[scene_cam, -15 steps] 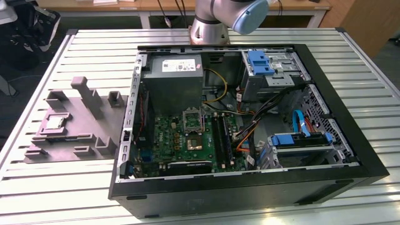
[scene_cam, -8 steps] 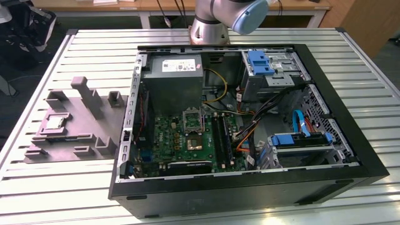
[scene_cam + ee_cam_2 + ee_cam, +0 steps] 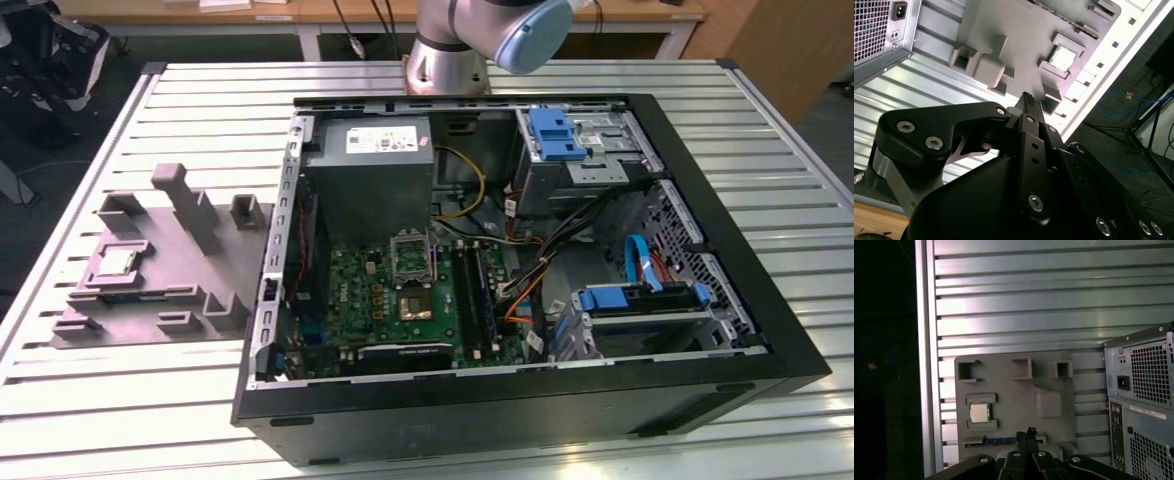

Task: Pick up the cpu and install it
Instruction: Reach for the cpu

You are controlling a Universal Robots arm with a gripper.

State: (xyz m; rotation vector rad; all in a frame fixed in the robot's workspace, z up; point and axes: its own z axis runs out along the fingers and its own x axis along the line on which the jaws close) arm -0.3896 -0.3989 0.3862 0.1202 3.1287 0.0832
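there, cpu (image 3: 979,413) flat, top up in grey tray (image 3: 1013,402) pocket, edges square with it, jaws together

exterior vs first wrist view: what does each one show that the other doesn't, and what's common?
Exterior view adds: the inside of the open case, with motherboard, socket and drive bays, plus the arm's base.
First wrist view adds: the gripper, fingers together, and the case's rear panel.
Both: the cpu lying in the tray on the table.
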